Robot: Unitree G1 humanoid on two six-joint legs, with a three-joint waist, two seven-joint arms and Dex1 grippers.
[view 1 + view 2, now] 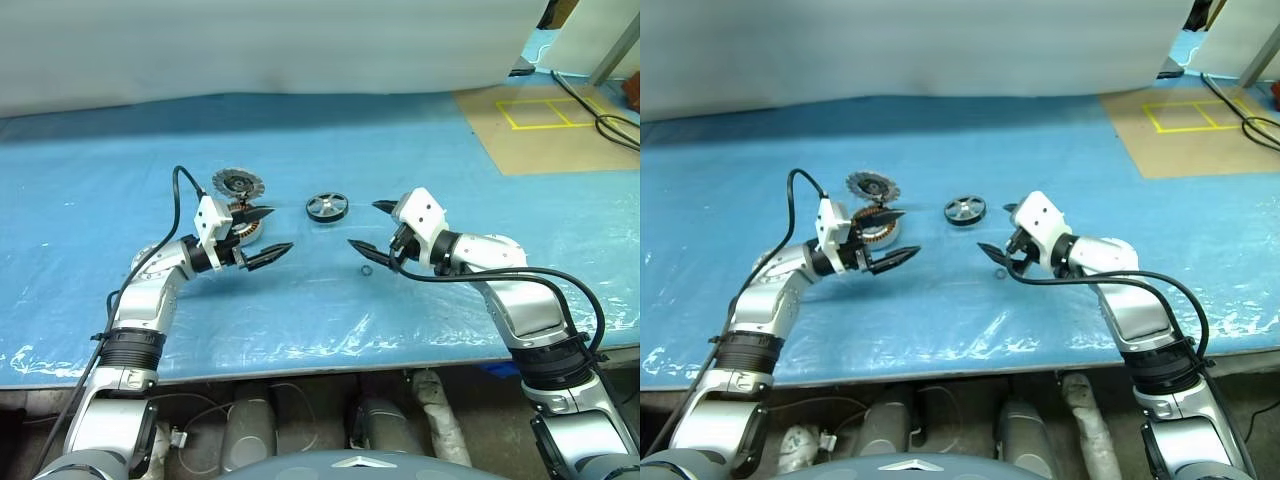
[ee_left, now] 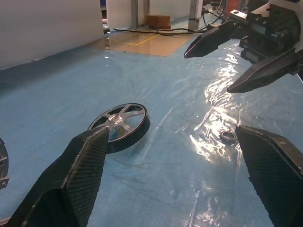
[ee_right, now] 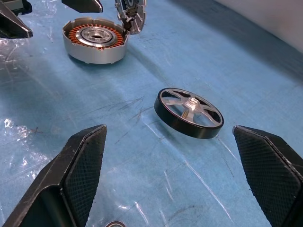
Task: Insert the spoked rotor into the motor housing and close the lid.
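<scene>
Both grippers are hovering with fingers spread wide and holding nothing: the left gripper (image 1: 262,232) just in front of the motor housing (image 3: 94,39), the right gripper (image 1: 372,226) facing it. The spoked rotor (image 1: 327,207) is lying flat on the blue sheet (image 1: 90,220) between them, slightly beyond. A small ring (image 2: 228,136) is sitting beneath the right fingertips. Judging ahead, the slick plastic could be letting the rotor skid when pinched, or the ring could be getting knocked away.

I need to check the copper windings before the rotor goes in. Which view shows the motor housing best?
The right wrist view: the motor housing lies open, its copper ring in plain sight. In both eye views it sits small, partly behind the left end effector. The left wrist view faces the spoked rotor instead.
</scene>
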